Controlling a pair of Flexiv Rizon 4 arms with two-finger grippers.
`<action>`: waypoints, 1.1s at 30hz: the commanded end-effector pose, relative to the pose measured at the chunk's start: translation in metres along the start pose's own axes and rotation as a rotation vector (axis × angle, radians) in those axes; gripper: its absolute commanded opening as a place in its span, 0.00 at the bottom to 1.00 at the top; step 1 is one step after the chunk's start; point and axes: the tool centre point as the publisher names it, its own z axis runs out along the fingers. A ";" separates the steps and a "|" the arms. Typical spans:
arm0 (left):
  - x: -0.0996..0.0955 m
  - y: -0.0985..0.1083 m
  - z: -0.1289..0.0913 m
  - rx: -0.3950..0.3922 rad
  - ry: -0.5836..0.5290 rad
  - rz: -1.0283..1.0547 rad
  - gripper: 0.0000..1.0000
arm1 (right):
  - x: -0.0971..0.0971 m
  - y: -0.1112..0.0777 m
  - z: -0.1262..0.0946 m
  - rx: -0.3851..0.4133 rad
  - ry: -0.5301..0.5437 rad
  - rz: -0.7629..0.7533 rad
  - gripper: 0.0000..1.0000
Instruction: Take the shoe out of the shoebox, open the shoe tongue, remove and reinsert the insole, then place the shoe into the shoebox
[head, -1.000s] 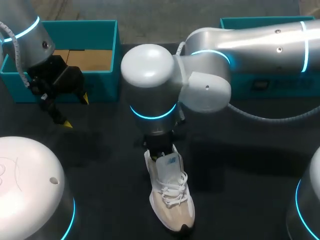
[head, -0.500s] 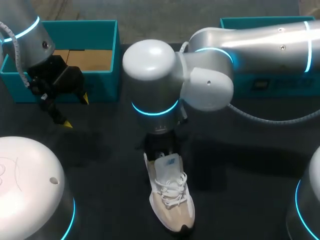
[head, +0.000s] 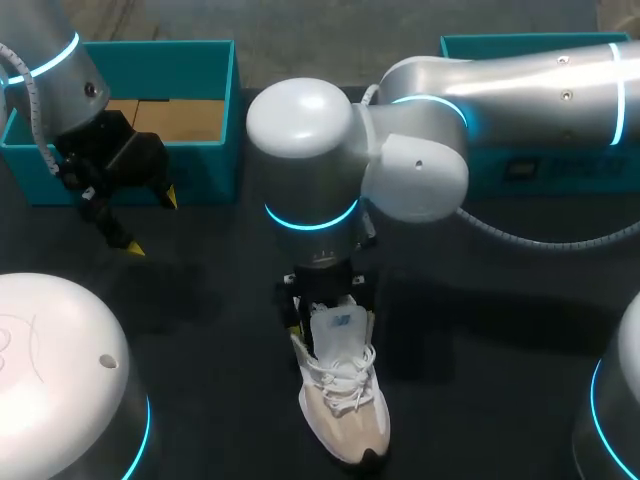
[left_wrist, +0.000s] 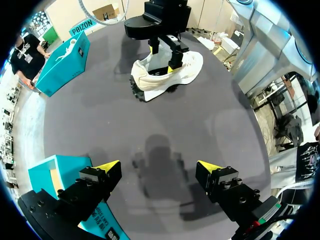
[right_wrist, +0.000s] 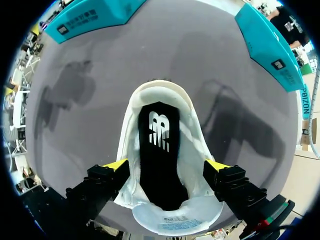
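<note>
Shoe (head: 342, 400) sits inside spread right tool (right_wrist: 166, 164), seemingly ungripped; shoebox (head: 200, 170) apart.

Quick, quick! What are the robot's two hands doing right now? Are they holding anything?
Left gripper: open, holding nothing.
Right gripper: open, with the shoe between its fingers.

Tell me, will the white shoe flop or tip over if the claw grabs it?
Probably no tipping: the shoe sits flat on its broad sole on the table. Its fabric-looking upper and raised tongue would likely bend when squeezed. It seems fairly light.
</note>
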 end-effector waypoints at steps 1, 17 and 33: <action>0.001 0.000 0.000 -0.004 0.000 0.000 1.00 | -0.004 -0.002 0.004 0.003 0.018 -0.004 1.00; 0.001 0.000 0.000 -0.004 0.000 0.000 1.00 | 0.003 0.008 -0.010 -0.036 -0.018 -0.072 1.00; 0.001 0.000 0.000 -0.004 0.000 0.000 1.00 | 0.002 -0.011 -0.004 0.015 -0.002 -0.028 1.00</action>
